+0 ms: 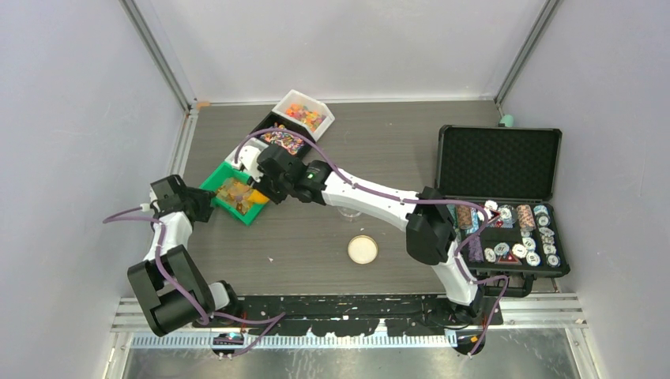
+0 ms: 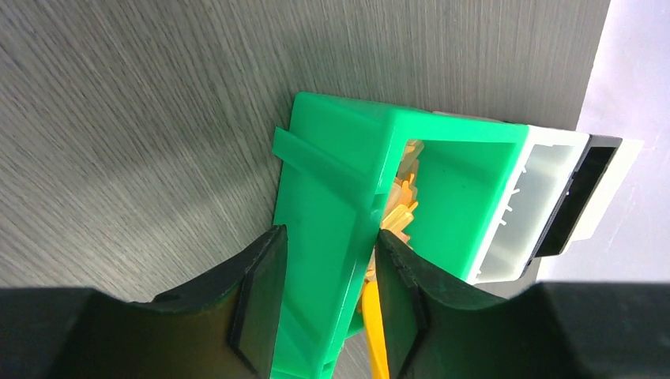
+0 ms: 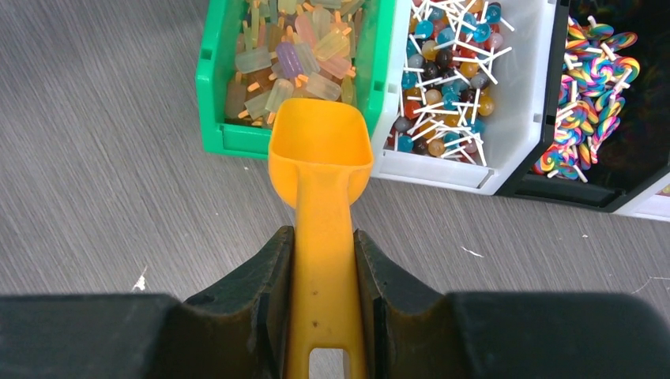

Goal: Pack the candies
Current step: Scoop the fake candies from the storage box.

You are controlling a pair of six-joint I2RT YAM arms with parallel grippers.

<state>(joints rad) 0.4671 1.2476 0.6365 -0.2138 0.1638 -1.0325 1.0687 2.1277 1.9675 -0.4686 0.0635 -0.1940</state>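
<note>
The green bin (image 3: 207,79) holds pale popsicle-shaped gummy candies (image 3: 284,63). My right gripper (image 3: 324,268) is shut on the handle of the orange scoop (image 3: 320,158). The scoop's bowl sits at the bin's near wall, and no candy shows in it. My left gripper (image 2: 328,300) is part open around the green bin's wall (image 2: 332,181), one finger outside and one inside next to the candies (image 2: 403,197). In the top view both grippers (image 1: 207,204) (image 1: 269,189) meet at the green bin (image 1: 215,183).
A white bin (image 3: 521,103) of ball lollipops (image 3: 446,71) and a black bin (image 3: 632,150) of swirl lollipops (image 3: 589,95) adjoin the green bin. Another white bin (image 1: 304,110) stands behind them. An open black case (image 1: 498,162) with poker chips (image 1: 513,229) is on the right. A small round dish (image 1: 363,249) lies mid-table.
</note>
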